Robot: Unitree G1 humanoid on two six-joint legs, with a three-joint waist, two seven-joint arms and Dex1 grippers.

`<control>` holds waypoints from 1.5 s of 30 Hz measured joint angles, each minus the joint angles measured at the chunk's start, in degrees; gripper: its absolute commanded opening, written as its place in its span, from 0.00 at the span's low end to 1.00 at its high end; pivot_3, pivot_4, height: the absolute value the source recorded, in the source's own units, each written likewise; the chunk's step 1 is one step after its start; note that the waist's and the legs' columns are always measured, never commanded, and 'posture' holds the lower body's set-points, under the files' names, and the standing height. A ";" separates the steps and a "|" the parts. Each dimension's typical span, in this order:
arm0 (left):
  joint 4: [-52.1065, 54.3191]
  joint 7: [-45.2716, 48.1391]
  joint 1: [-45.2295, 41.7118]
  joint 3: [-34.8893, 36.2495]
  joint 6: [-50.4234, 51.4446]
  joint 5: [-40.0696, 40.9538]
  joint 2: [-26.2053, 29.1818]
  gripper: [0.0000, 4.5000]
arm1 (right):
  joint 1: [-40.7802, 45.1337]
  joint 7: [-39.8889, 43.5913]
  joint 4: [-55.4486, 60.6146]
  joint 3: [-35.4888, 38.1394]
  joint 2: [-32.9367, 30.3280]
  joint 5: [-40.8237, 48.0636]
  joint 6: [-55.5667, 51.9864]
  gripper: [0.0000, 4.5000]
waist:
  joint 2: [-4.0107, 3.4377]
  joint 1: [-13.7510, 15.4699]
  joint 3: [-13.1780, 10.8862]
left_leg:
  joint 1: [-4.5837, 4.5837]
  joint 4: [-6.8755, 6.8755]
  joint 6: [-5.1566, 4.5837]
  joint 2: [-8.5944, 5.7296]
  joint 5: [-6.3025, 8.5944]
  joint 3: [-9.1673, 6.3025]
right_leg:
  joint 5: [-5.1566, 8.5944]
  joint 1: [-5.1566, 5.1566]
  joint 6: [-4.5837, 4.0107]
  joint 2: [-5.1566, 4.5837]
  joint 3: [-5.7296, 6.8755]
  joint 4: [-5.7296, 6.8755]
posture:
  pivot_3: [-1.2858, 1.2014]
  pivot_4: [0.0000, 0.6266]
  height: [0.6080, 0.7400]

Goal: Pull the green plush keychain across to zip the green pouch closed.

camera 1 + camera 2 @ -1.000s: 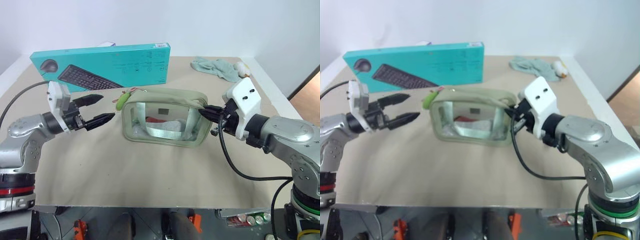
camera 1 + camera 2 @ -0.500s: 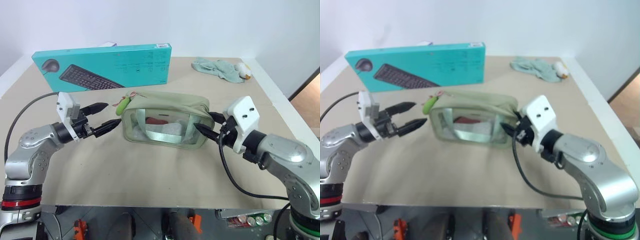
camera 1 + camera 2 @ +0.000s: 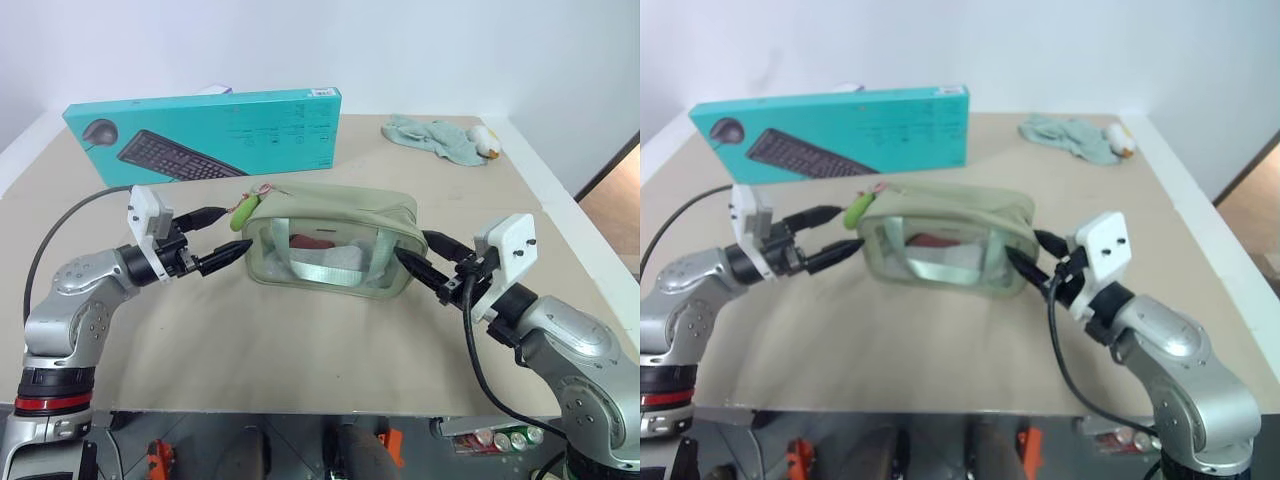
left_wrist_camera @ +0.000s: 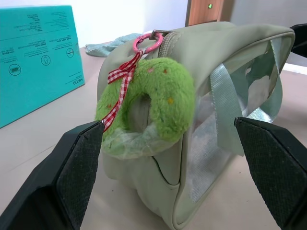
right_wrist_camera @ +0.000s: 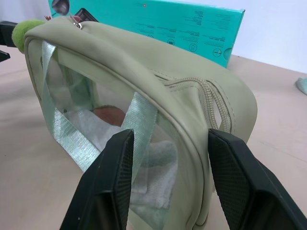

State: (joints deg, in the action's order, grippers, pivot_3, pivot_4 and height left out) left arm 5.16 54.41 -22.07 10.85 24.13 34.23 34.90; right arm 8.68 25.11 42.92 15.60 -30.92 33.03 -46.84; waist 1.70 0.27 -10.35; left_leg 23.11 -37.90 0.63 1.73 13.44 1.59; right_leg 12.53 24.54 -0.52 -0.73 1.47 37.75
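The beige bench (image 3: 300, 340) is seen with bare surface along its near edge and toward both side edges. A long teal cardboard keyboard box (image 3: 205, 133) stands along the far-left edge. The pale sage-green fabric pouch with clear plastic side panels (image 3: 335, 240) sits mid-bench. A crumpled mint-green cloth (image 3: 435, 137) lies at the far-right corner. The left gripper (image 3: 218, 238) is held at the pouch's left end, jaws wide apart. The right gripper (image 3: 428, 263) is at the pouch's right end, jaws apart around that end; contact cannot be told. The small bright-green fuzzy ring keychain (image 4: 148, 105) hangs at the pouch's left end, between the left fingers, ungripped.
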 measured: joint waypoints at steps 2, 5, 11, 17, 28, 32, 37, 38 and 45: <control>-0.06 0.04 0.00 0.00 -0.01 -0.07 0.01 1.00 | 0.64 0.64 -1.65 -0.05 -0.38 -0.02 0.93 0.13 | 0.00 -0.01 0.00 | 0.00 0.00 0.00 0.00 0.00 0.01 | 0.00 0.00 0.00 0.00 0.00 0.00 | 0.52 0.24 1.00; -0.06 -0.04 0.01 0.02 -0.06 -0.22 0.04 1.00 | 1.06 1.88 -3.29 -0.84 -1.52 -0.07 1.91 0.02 | 0.00 0.00 0.00 | -0.01 0.00 0.00 0.01 0.00 -0.01 | 0.00 0.00 -0.01 0.01 0.03 0.00 | 0.52 0.24 1.00; -0.07 -1.71 0.00 0.65 -0.04 -0.26 -0.03 1.00 | 1.26 3.55 -5.22 -1.95 -2.99 -0.37 4.54 0.02 | 0.00 -0.03 0.00 | -0.04 0.00 0.00 0.03 0.00 -0.01 | -0.01 0.00 -0.03 0.10 0.00 0.00 | 0.52 0.24 1.00; -2.05 -4.18 -0.17 3.42 4.15 2.43 0.07 1.00 | 1.42 5.32 -6.45 -2.95 -4.95 -1.70 7.29 0.02 | 0.00 -0.01 0.00 | -0.05 0.00 0.00 0.04 0.00 -0.01 | -0.02 -0.03 -0.04 0.16 0.02 0.00 | 0.52 0.24 1.00; -1.87 -4.35 -3.12 1.82 4.95 2.98 -1.33 1.00 | 1.44 6.08 -7.36 -3.81 -5.99 -2.88 9.08 0.02 | 0.00 -0.02 0.00 | -0.08 0.00 0.00 0.03 0.00 0.00 | -0.03 -0.04 -0.05 0.19 0.01 0.00 | 0.52 0.24 1.00; -2.57 -5.16 -4.44 1.82 4.88 2.90 -2.49 1.00 | 1.44 6.03 -7.37 -3.92 -6.25 -2.90 9.09 0.02 | 0.00 -0.04 0.00 | -0.09 0.00 0.00 0.03 0.00 0.01 | -0.03 -0.05 -0.06 0.19 -0.02 0.00 | 0.52 0.24 1.00; -4.07 -5.64 -4.79 2.20 5.30 3.46 -2.50 0.76 | 1.45 5.98 -7.37 -3.94 -6.30 -2.91 9.07 0.00 | 0.00 -0.04 0.00 | -0.09 0.00 0.00 0.03 0.00 0.00 | -0.03 -0.06 -0.06 0.19 -0.02 0.00 | 0.52 0.24 1.00; -4.55 -5.27 -4.77 2.09 5.30 3.18 -2.27 0.69 | 1.44 5.94 -7.37 -3.94 -6.38 -2.90 9.02 0.00 | 0.00 -0.04 0.00 | -0.10 0.00 0.00 0.03 0.00 0.01 | -0.03 -0.06 -0.06 0.19 -0.02 0.00 | 0.52 0.24 1.00; -5.71 -4.33 -4.77 0.52 4.86 1.71 -2.43 0.14 | 1.45 5.69 -7.28 -3.94 -6.57 -2.86 8.60 0.00 | 0.01 0.00 0.00 | -0.11 -0.01 0.00 0.03 0.00 0.00 | -0.03 -0.08 -0.06 0.17 -0.02 0.00 | 0.52 0.24 1.00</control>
State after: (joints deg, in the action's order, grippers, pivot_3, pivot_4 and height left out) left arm -0.55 50.08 -26.84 11.37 28.99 35.94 32.47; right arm 10.12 30.81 35.64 11.66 -37.49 30.17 -38.24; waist 1.71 0.27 -10.35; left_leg 23.00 -37.91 0.63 1.76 13.44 1.59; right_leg 12.50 24.45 -0.57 -0.56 1.45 37.75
